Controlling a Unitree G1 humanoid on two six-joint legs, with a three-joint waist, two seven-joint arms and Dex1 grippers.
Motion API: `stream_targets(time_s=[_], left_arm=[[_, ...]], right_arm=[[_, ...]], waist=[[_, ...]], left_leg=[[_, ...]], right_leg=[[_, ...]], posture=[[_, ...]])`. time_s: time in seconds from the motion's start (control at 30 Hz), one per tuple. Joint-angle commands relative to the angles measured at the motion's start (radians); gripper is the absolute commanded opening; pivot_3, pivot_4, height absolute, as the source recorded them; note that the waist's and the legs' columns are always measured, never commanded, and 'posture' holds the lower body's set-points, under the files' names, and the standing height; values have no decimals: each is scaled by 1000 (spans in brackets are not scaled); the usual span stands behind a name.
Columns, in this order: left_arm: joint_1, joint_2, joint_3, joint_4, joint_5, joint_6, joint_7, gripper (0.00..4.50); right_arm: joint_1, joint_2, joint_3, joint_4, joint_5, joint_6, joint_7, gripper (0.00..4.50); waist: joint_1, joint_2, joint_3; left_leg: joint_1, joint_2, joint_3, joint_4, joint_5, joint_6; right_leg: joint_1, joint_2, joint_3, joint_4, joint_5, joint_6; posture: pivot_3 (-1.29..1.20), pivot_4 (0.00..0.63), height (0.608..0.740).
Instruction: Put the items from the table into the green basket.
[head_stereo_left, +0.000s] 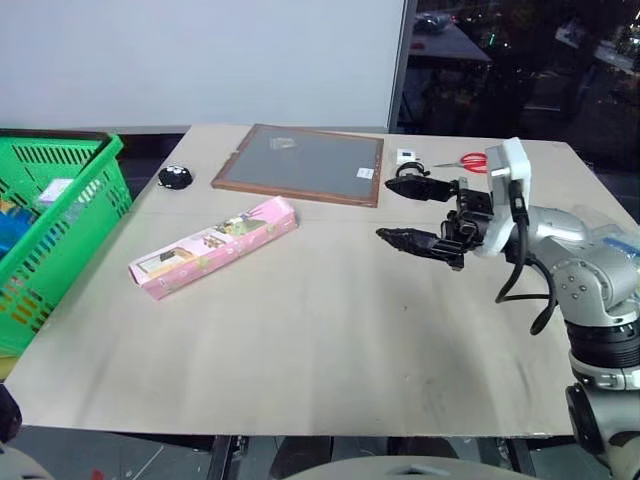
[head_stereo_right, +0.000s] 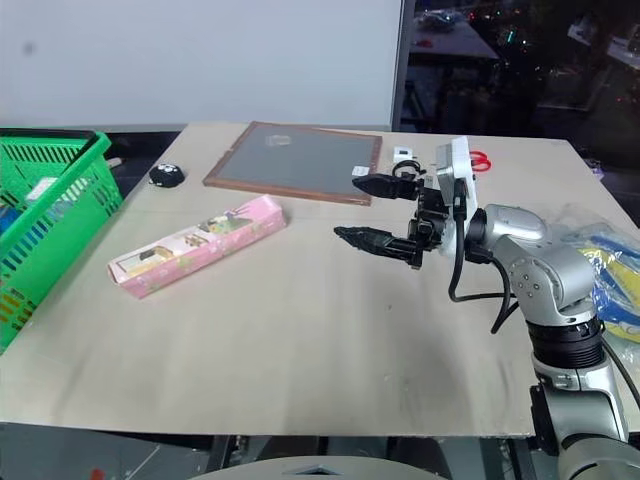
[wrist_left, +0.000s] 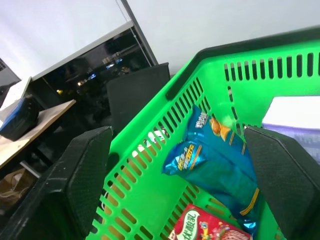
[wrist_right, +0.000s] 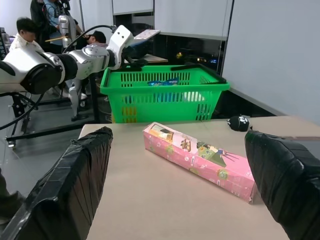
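**Table with basket at left, box in the middle, right gripper at right.**

Left to right: the green basket (head_stereo_left: 62, 215) stands off the table's (head_stereo_left: 300, 340) left edge, holding a blue snack bag (wrist_left: 212, 162), a red packet (wrist_left: 207, 227) and a white-and-purple pack (wrist_left: 295, 117). The left gripper (wrist_right: 131, 56) hovers by the basket's near end, claw wide and empty. A small black object (head_stereo_left: 175, 177) lies on the far left of the table. The pink box (head_stereo_left: 213, 247) lies flat left of centre, slanting from near left to far right. The grey board (head_stereo_left: 301, 163) lies far centre. The right gripper (head_stereo_left: 412, 212) hangs above the table right of the box, pointing left at it, claw wide and empty. Red scissors (head_stereo_left: 466, 161) lie far right. The bag of blue-and-yellow packets (head_stereo_right: 612, 275) sits at the right edge.
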Motion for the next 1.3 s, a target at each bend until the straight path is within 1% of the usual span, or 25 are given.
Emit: stream_targets(time_s=[0.03, 0.17, 0.27, 0.3, 0.37, 0.4, 0.47, 0.53, 0.63, 0.73, 0.8, 0.93, 1.0, 1.1, 1.3], left_arm=[[-44, 5, -1, -39, -15, -40, -31, 4456], [-85, -47, -9, -134, -59, -56, -174, 4456], [-58, -113, -9, -283, -114, -18, -284, 4456], [-25, -144, -6, -368, -146, 19, -323, 4456], [88, -221, -4, -604, -231, 126, -395, 4456], [173, -260, -19, -752, -266, 185, -419, 4456], [314, -317, -61, -983, -280, 271, -418, 4456], [393, -360, -81, -1128, -285, 354, -383, 4456], [451, -432, -117, -1262, -269, 455, -310, 4456], [488, -468, -154, -1317, -234, 519, -274, 4456], [507, -471, -172, -1323, -218, 549, -271, 4456], [528, -436, -202, -1316, -180, 633, -283, 4456], [503, -407, -214, -1287, -163, 666, -299, 4456], [470, -357, -262, -1232, -106, 626, -341, 4456], [393, -293, -367, -1092, -20, 584, -456, 4456]], right_arm=[[-4, -12, -34, -28, 22, 3, -6, 4500], [-1, -16, -36, -27, 22, 4, -6, 4500], [4, -20, -40, -27, 21, 3, -6, 4500], [8, -23, -41, -27, 20, 2, -5, 4500], [15, -28, -43, -26, 15, -2, -4, 4500], [22, -32, -45, -26, 13, -4, -4, 4500], [35, -38, -47, -29, 7, -9, -5, 4500], [47, -42, -48, -32, 3, -12, -7, 4500], [74, -54, -53, -41, 5, -6, -11, 4500], [113, -86, -53, -54, -9, -7, -1, 4500], [128, -101, -53, -56, -15, -13, 5, 4500], [135, -106, -60, -62, -6, -12, -1, 4500], [137, -106, -63, -62, -6, -12, -3, 4500], [140, -103, -62, -64, -8, -14, -5, 4500], [141, -98, -58, -57, -14, -25, -3, 4500]], waist=[[-3, 0, 0], [-2, 0, 0], [-5, 0, -1], [-7, 0, -1], [-12, 2, -4], [-13, 5, -3], [-21, 7, -4], [-32, 8, -3], [-41, 8, -4], [-41, 8, -3], [-40, 10, -4], [-42, 11, -4], [-42, 11, -4], [-41, 11, -4], [-41, 12, -3]], left_leg=[[0, 0, 0, 0, 0, 0], [0, 0, 0, 0, 0, 0], [1, 0, 0, 0, 0, 0], [1, 0, 0, 0, 0, 0], [1, 0, 1, 0, 0, 0], [1, 0, 2, 1, 0, 0], [1, -1, 4, 0, 0, 0], [2, 0, 5, 0, -1, 1], [1, 1, 5, -1, -1, 1], [2, 2, 5, 0, -1, 1], [2, 1, 6, 0, -1, 1], [4, 1, 8, 0, -1, 1], [4, 2, 8, 1, -1, 1], [4, 2, 7, 1, -1, 1], [3, 2, 8, 0, -1, 1]], right_leg=[[0, 0, 0, 0, 0, 0], [1, 0, 0, 0, 0, 0], [1, 0, 0, 0, 0, 0], [2, 0, 0, 0, 0, 0], [2, -1, 1, 0, 0, 0], [2, -2, 3, -1, 0, 0], [1, -2, 5, -1, 0, 0], [1, -2, 7, 0, 0, 0], [-1, 0, 7, 0, 0, -1], [0, 2, 8, 0, 0, -1], [0, 2, 9, 0, 0, 0], [1, 2, 10, 0, 0, 0], [1, 3, 10, 0, 0, 0], [1, 3, 10, -1, 0, 0], [1, 3, 10, -2, 0, 0]], posture=[[151, 0, 740], [153, 0, 740], [149, 0, 740], [146, 0, 740], [140, 0, 740], [138, 0, 740], [130, 0, 740], [130, 0, 740], [121, 0, 740], [109, 0, 740], [103, 0, 740], [95, 0, 740], [95, 0, 740], [94, 0, 740], [91, 0, 740]])
